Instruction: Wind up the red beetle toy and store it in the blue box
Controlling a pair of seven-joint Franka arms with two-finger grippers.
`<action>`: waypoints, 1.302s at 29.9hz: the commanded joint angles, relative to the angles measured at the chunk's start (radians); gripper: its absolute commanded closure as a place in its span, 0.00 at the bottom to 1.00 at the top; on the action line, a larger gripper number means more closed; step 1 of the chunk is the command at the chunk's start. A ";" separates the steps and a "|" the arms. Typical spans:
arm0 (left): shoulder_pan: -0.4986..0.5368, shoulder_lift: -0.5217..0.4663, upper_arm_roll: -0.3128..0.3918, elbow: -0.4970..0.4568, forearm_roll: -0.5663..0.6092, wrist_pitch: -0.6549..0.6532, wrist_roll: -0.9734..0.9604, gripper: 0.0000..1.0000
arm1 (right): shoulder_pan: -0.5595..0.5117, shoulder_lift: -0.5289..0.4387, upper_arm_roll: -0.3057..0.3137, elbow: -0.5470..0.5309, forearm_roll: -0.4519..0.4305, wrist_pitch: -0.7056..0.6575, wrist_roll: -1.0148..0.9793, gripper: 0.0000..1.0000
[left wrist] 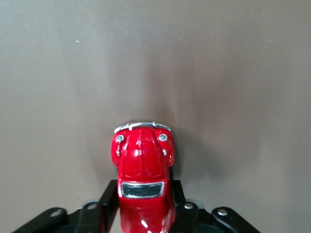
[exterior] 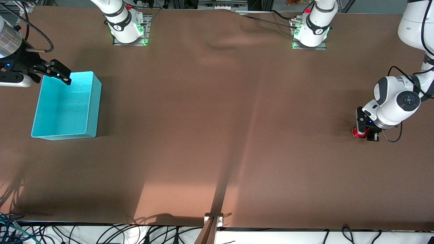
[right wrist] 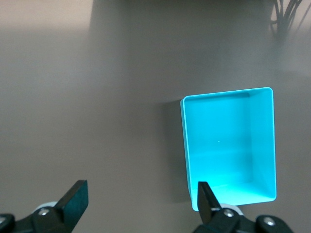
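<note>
Left gripper [exterior: 364, 131] opening around half-hidden red beetle toy [left wrist: 142, 167]; right gripper [exterior: 56, 73] spread above blue box [exterior: 67, 106].

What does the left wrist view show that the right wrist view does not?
Only the left wrist view shows the red beetle toy, nose outward between the left gripper fingers, just above the table. Only the right wrist view shows the blue box, with nothing in it, and the open right gripper over its edge. Both share the brown table cover.

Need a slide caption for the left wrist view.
Left hand opening around the red beetle toy, its nose pointing out over the brown table.
</note>
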 commanded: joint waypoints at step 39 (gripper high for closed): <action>0.021 -0.113 -0.049 0.038 -0.230 -0.021 0.011 0.00 | 0.002 0.004 0.002 0.014 -0.005 -0.002 0.008 0.00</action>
